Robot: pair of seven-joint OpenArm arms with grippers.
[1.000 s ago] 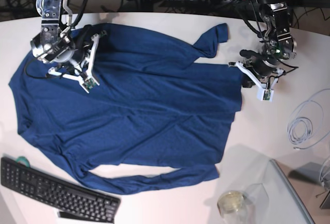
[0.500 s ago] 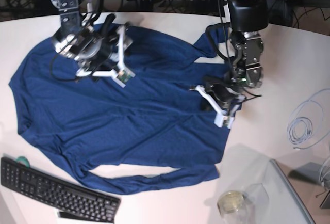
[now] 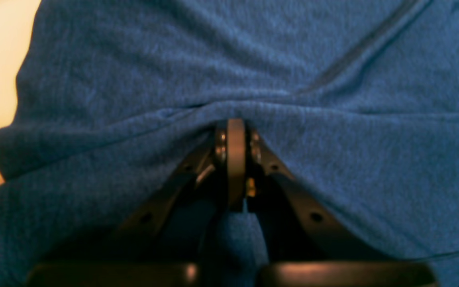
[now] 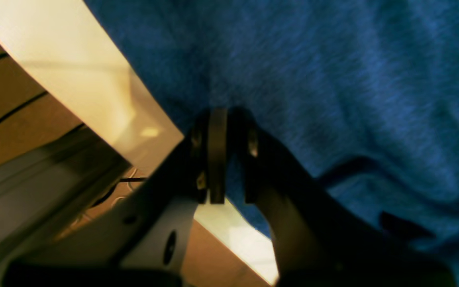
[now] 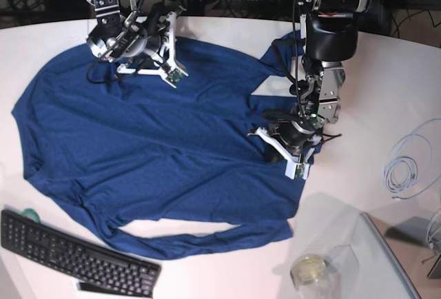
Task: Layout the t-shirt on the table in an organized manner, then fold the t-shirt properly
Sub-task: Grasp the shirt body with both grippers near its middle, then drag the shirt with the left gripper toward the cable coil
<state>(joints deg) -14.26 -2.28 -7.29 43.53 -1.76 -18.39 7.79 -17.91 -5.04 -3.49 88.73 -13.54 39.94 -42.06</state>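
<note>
T-shirt (image 5: 151,154) spread over the table (image 5: 358,58). Left gripper (image 3: 235,137) — fingers pressed together, empty, resting on the fabric. Right gripper (image 4: 221,131) — fingers nearly closed on shirt cloth at the table's edge.

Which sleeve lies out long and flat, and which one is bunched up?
The sleeve near the keyboard lies long and flat along the table. The other sleeve, at the far edge, is crumpled and folded over.

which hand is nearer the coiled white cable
Left. The left hand sits on the t-shirt near its right edge, closer to the cable; the right hand is far across at the shirt's top.
</note>
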